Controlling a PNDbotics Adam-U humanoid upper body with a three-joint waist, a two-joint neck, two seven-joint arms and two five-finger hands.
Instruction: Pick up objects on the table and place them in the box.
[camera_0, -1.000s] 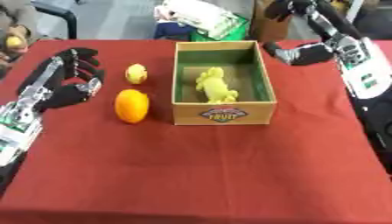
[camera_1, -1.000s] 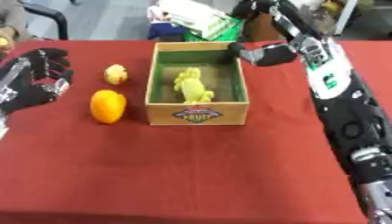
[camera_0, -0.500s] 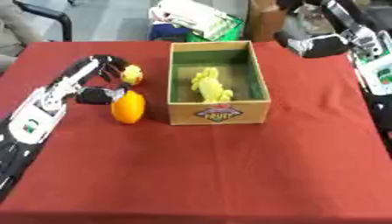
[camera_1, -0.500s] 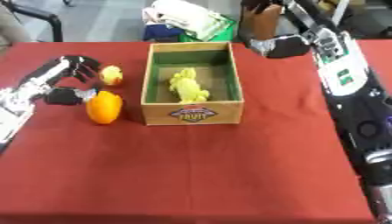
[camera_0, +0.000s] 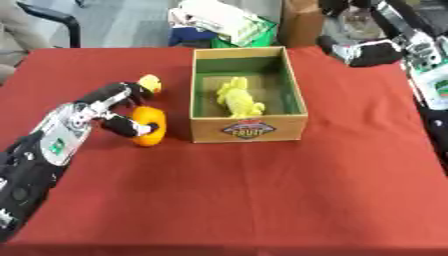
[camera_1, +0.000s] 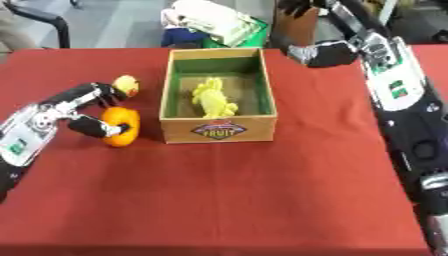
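Table: covered with red cloth; carries box, two fruits, left hand.
Box: open cardboard, green inside, label on near wall; stands at centre of table, long side running away from camera.
Box contents: yellow lumpy object, lying on box floor, roughly central.
Orange fruit: on cloth just left of box's near corner, resting on table.
Small yellow fruit: on cloth behind orange fruit, near box's left wall, apart from it.
Left hand: reaching in from lower left; thumb against near side of orange fruit, fingers reaching past it toward small yellow fruit; hand open.
Right hand: raised off table beyond box's far right corner; black, thumb and fingers spread apart; open.
Background: white and green bundle beyond far table edge; brown carton beside it.
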